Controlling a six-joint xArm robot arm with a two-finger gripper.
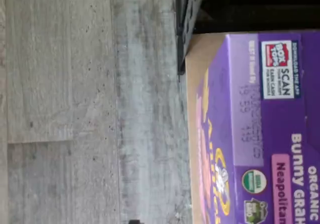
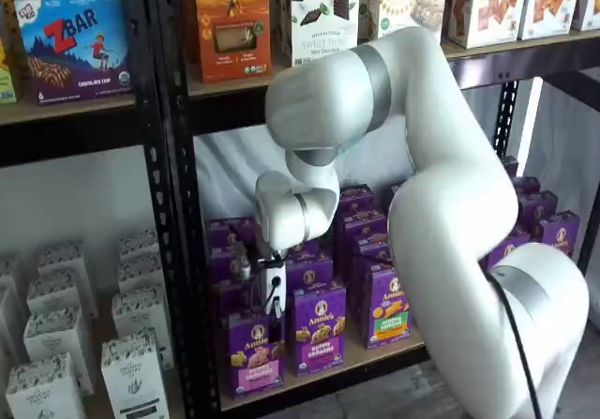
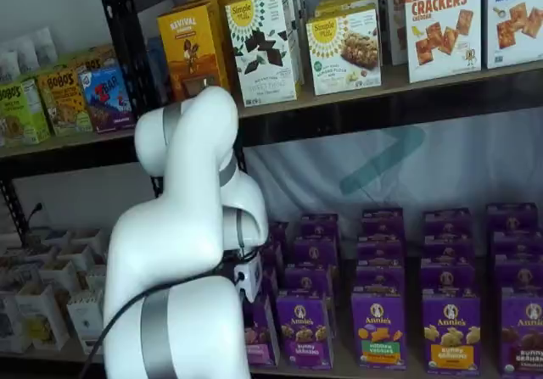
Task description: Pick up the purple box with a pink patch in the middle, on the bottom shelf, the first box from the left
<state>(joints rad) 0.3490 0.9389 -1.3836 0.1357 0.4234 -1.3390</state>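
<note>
Purple cardboard box with pink patch filling right side of wrist view; gripper hovering above it lower-centre, finger state unclear; descending squarely seems wise.

The arm is glossy white throughout, built from fat rounded segments that read as smooth tubes and bulging elbow housings. Grey bands ring the joints: one wraps the large upper housing in a shelf view, another circles the base segment low at the right. In a shelf view the same white shell shows a grey collar near the shoulder and a wider grey band low on the nearest segment. A thin black cable runs along the shell, and a similar black cable trails over the base in a shelf view. The gripper body is a small white block with dark fittings.
</note>
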